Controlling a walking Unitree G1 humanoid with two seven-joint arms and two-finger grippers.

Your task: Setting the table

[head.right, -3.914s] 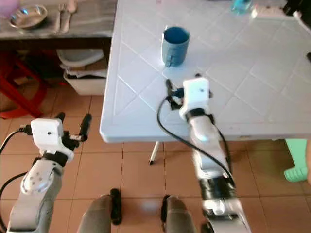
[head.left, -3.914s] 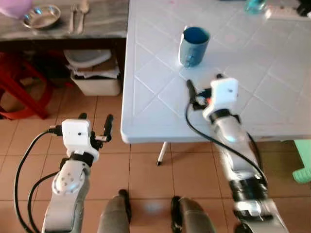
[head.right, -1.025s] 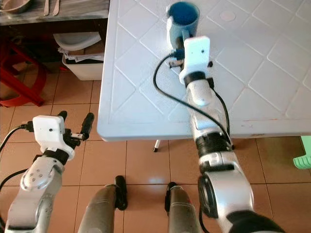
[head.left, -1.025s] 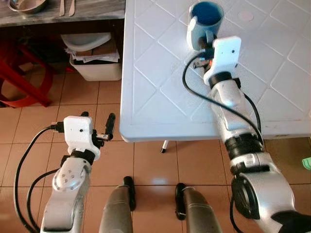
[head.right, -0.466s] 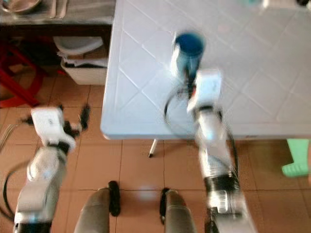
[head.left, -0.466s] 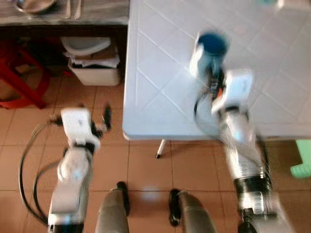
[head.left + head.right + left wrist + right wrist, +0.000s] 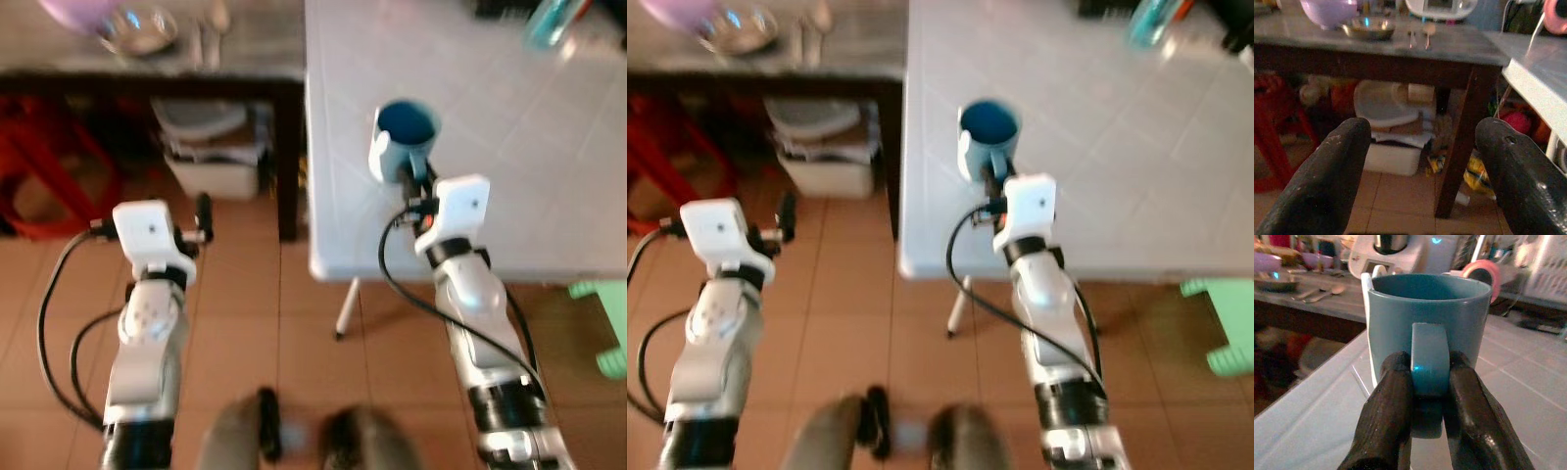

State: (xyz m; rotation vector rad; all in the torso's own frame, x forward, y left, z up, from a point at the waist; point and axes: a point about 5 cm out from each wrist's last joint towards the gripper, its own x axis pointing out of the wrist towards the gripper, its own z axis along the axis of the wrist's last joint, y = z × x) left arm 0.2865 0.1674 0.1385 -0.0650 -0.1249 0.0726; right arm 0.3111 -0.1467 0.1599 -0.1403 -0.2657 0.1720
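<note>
A blue mug (image 7: 402,142) stands upright near the left front corner of the white table (image 7: 529,206). My right gripper (image 7: 1427,406) is shut on the mug's handle (image 7: 1429,357), with one black finger on each side; in the left eye view the right gripper (image 7: 416,188) sits just in front of the mug. Whether the mug rests on the table or hangs above it is not visible. My left gripper (image 7: 1420,161) is open and holds nothing. It hangs over the floor, left of the table, as the left gripper (image 7: 183,210) in the left eye view.
A dark, grey-topped side table (image 7: 118,61) at the back left carries a purple bowl (image 7: 1328,10), a steel bowl (image 7: 1368,28), a fork (image 7: 1411,38) and a spoon (image 7: 1427,33). Under it stands a white bin (image 7: 211,164). A red stool (image 7: 44,181) is left, a green stool (image 7: 607,333) right.
The whole view has shifted and blurred. My right gripper, open short of the mug 3.9 s ago, has shut on its handle. The mug now stands nearer the table's left front corner.
</note>
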